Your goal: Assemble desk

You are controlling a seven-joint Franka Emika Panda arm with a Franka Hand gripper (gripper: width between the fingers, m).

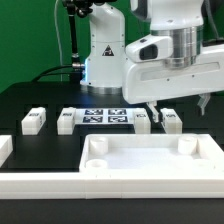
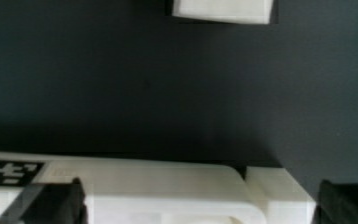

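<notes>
The white desk top (image 1: 150, 158), a tray with a raised rim, lies at the front of the black table. Four short white legs lie in a row behind it: two on the exterior view's left (image 1: 32, 121) (image 1: 68, 121) and two on its right (image 1: 141, 121) (image 1: 172, 122). My gripper (image 1: 177, 105) is open and hangs low over the tray's back edge. In the wrist view the gripper (image 2: 197, 205) has its dark fingers (image 2: 51, 203) spread wide. The tray's corner shows between them, and a tag (image 2: 12, 170) shows beside it. Contact cannot be told.
The marker board (image 1: 105, 117) lies between the two pairs of legs. White border rails run along the front (image 1: 100, 186) and the exterior view's left (image 1: 5, 148). The robot base (image 1: 103, 55) stands behind. A white part (image 2: 226, 8) shows at the wrist view's edge.
</notes>
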